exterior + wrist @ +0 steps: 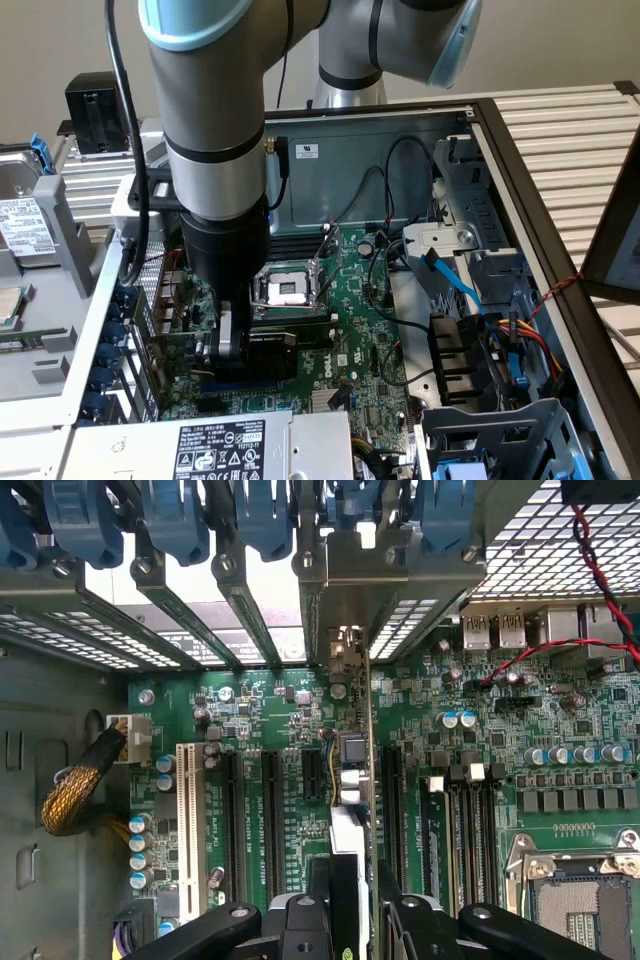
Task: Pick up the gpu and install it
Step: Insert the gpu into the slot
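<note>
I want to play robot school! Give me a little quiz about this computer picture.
1. True or false: the hand is holding the graphics card.
2. What colour is the big board under the card? A red, B green, C white.
3. Fill in: the plastic clips along the case edge are ____.

Key: 1 true. 2 B. 3 blue.

green motherboard, blue slot latches, black claw
</note>
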`<state>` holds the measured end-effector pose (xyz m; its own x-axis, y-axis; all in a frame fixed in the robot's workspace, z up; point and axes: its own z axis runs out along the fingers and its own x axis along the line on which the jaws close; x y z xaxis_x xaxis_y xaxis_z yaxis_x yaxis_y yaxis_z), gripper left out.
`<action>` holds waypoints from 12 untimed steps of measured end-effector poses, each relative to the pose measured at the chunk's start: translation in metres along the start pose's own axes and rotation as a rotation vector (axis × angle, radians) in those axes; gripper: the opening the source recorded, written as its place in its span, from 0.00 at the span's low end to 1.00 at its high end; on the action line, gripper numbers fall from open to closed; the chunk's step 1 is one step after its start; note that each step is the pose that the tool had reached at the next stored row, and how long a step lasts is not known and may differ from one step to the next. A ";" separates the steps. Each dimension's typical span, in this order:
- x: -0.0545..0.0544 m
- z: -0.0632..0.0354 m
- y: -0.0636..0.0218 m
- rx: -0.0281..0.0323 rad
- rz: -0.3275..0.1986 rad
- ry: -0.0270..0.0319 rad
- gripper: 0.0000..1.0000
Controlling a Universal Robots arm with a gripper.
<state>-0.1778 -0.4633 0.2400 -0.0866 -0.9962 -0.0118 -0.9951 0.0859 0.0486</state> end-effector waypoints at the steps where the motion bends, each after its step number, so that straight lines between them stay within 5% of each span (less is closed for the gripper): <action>1: 0.000 0.0000 0.0000 0.0000 0.000 0.0000 0.27; 12: -0.001 0.0002 0.0011 0.0009 -0.011 0.0022 0.27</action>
<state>-0.1789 -0.4624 0.2398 -0.0753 -0.9971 -0.0102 -0.9961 0.0747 0.0476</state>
